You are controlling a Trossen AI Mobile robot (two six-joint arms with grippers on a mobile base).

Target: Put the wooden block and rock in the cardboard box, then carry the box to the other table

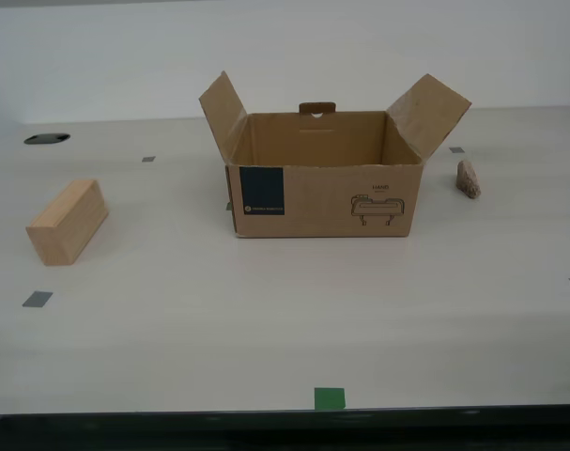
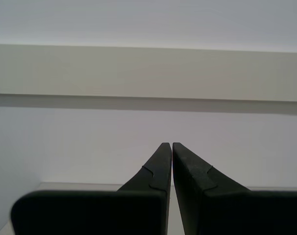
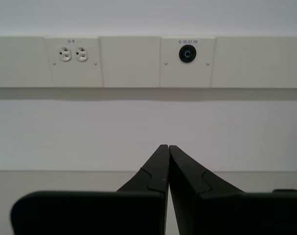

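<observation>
Both my first gripper [image 3: 168, 147] and my second gripper [image 2: 171, 144] are closed on nothing. In the exterior view, the cardboard box [image 1: 324, 199] sits centre frame, flaps open — wooden block [image 1: 67, 223] at mid-left, rock [image 1: 468, 178] just right of the box.

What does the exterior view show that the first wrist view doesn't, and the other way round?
Only the exterior view shows the task things: the open cardboard box mid-table, the wooden block on the exterior view's left of it, the rock on its right, and grey and green tape marks. No arm appears there.

Only the first wrist view shows my first gripper, shut and empty, facing a wall panel with two power outlets and a round black socket.

Both share the pale table and the white wall behind it.
</observation>
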